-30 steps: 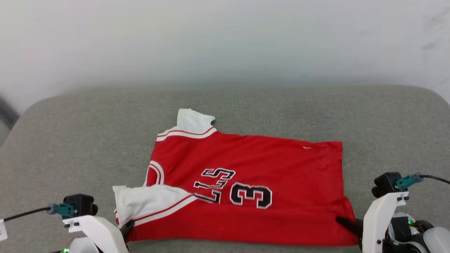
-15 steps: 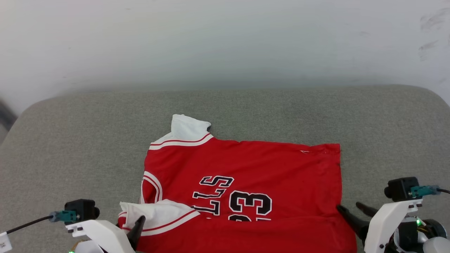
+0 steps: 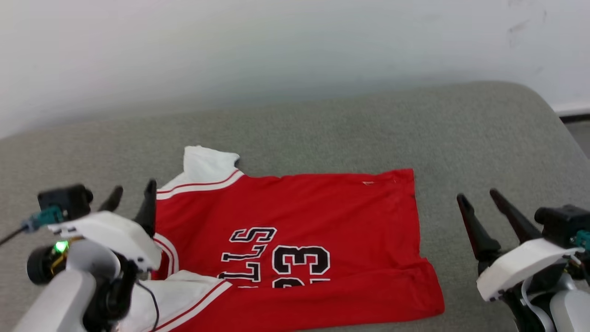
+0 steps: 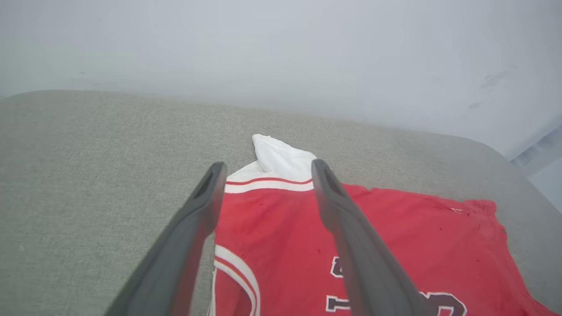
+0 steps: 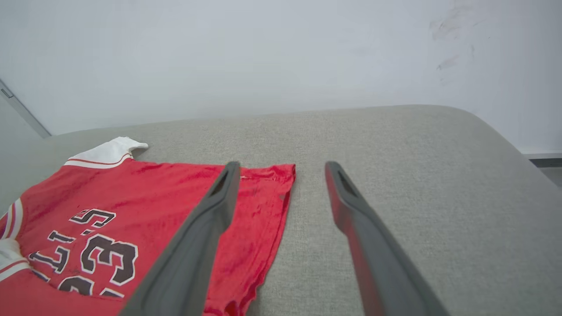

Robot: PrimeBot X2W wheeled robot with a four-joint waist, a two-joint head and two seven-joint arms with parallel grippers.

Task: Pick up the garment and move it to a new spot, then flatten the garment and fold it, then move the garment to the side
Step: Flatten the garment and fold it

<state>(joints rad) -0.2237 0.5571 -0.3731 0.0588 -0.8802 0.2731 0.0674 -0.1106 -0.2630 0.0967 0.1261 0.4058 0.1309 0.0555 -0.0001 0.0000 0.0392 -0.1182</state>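
Red shirt (image 3: 295, 221) lies half folded; my left pincer (image 3: 133, 186) and right pincer (image 3: 476, 194) gape empty. I'd pinch both far corners together, keeping the edge level.

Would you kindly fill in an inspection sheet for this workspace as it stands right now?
Surface: grey fabric cushion with rounded corners.
Job's things: jersey lies front up, its near edge folded over the lettering and the far sleeve sticking out.
Clutter: nothing seen.
Grippers: left pincer open over the jersey's shoulder end; right pincer open beside the hem; both hold nothing.
Cables: left plug, teal, with a black lead; right plug, teal.
Surroundings: white wall with faint scuffs.
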